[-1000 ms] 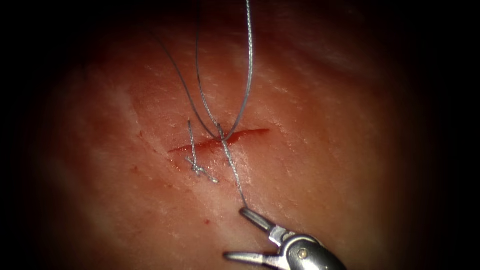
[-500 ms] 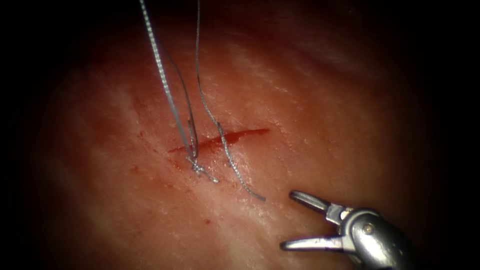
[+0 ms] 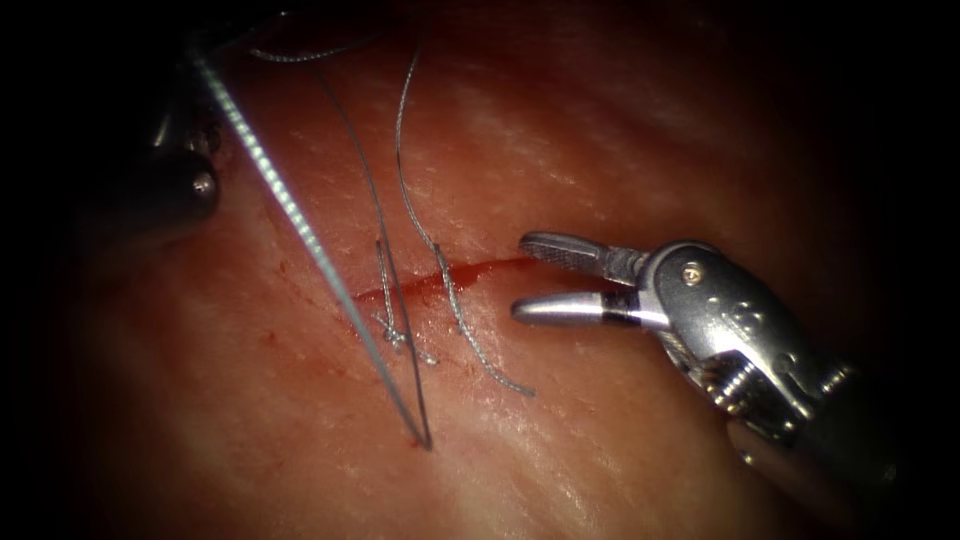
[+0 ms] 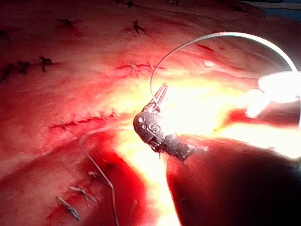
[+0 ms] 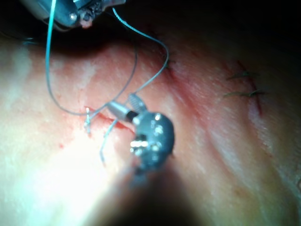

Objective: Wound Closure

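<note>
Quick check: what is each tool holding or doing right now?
Left tool: jaws shut on the thread.
Right tool: jaws open, holding nothing, at the right end of the cut.

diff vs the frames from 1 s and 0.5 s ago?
The right tool, jaws open and empty, let go of the thread's short end a second ago and moved up to the cut's right end. The left tool came into view at upper left, and the long thread swung left. The knot is unchanged.
</note>
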`<state>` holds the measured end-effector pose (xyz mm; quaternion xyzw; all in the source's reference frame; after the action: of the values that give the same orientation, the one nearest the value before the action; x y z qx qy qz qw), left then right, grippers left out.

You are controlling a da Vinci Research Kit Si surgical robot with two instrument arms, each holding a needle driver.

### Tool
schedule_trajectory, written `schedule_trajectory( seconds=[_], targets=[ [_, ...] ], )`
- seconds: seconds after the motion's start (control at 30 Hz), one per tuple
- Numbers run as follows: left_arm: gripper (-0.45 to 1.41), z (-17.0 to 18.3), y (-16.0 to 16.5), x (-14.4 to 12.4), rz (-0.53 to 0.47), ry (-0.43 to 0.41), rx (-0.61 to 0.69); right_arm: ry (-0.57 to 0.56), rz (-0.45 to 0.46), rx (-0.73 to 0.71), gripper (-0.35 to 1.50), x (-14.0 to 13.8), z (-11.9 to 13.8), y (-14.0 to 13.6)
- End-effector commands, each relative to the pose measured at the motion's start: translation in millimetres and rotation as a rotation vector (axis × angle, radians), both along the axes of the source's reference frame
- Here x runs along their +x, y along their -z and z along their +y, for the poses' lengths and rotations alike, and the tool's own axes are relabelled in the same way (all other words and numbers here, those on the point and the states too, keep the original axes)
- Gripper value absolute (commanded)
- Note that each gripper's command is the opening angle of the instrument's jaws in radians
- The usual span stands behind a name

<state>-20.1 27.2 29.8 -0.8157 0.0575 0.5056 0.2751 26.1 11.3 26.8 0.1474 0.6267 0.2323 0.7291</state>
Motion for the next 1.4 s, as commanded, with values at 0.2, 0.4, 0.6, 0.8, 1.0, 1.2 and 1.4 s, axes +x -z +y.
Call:
schedule_trajectory(
  seconds=[0.2,0.4,0.6,0.8,1.0,1.2,1.4],
  targets=[
    [-0.45,-3.8,-1.9,-0.9,0.017,-0.047,-0.011,-0.002,0.005,-0.016,0.15,3.7,3.1,-3.1],
    [-0.45,-6.8,-2.7,-1.1,0.023,-0.087,0.000,0.028,-0.012,-0.032,0.09,5.4,3.6,-6.4],
    [-0.45,-8.8,-3.3,-2.3,0.015,-0.109,0.016,0.031,-0.026,-0.048,0.07,7.7,4.0,-9.9],
    [-0.45,-10.1,-3.8,-3.9,0.007,-0.130,0.020,0.011,-0.008,-0.053,0.07,9.4,5.7,-11.0],
    [-0.45,-10.6,-4.4,-4.0,0.007,-0.138,0.025,0.025,0.076,-0.056,0.04,9.6,7.3,-10.7],
    [-0.45,-9.7,-5.8,-3.6,0.015,-0.155,0.021,0.162,0.279,-0.010,0.04,8.7,8.3,-9.6],
    [-0.45,-8.7,-8.1,-3.5,0.028,-0.186,0.005,0.259,0.446,0.044,0.17,6.5,8.7,-8.0]
  ],
)
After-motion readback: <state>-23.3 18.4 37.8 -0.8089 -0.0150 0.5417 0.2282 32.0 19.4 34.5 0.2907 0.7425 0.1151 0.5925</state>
